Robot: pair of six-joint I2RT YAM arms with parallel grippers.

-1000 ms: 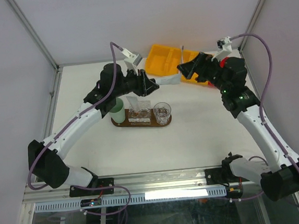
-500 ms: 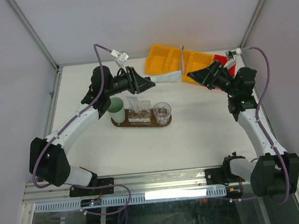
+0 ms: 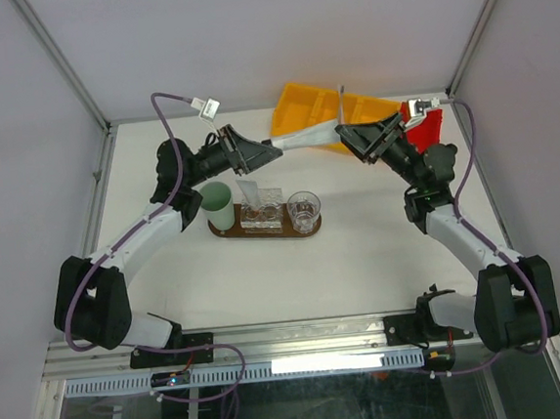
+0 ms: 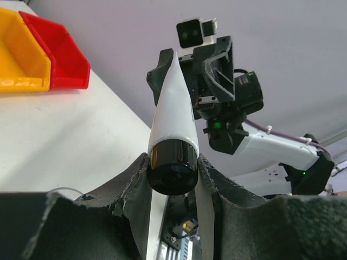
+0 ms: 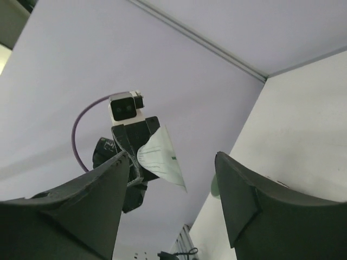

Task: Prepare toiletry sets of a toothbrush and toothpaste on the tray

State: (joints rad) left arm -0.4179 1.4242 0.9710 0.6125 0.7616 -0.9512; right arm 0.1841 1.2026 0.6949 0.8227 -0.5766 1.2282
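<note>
My left end effector (image 3: pixel 267 153) grips a toothpaste tube (image 3: pixel 305 140) by its cap end, aloft beyond the tray (image 3: pixel 219 231); my right end effector (image 3: pixel 354 140) stands open facing the crimped end. A handover, I judge: next, close squarely on it

White table (image 3: pixel 364 271), matte, evenly lit, only soft shadows. Plain pale lilac-grey walls (image 3: pixel 245 36) at the back and on both flanks. Aluminium posts (image 3: pixel 63 64) slant up from the two back corners. Thin metal edging (image 3: pixel 98 201) runs along the table's left side. Slotted aluminium rail (image 3: pixel 311 336) across the near edge, with a dark glassy panel (image 3: pixel 327 406) below it showing faint reflections. Wrist views show the same bare wall, no windows visible.
</note>
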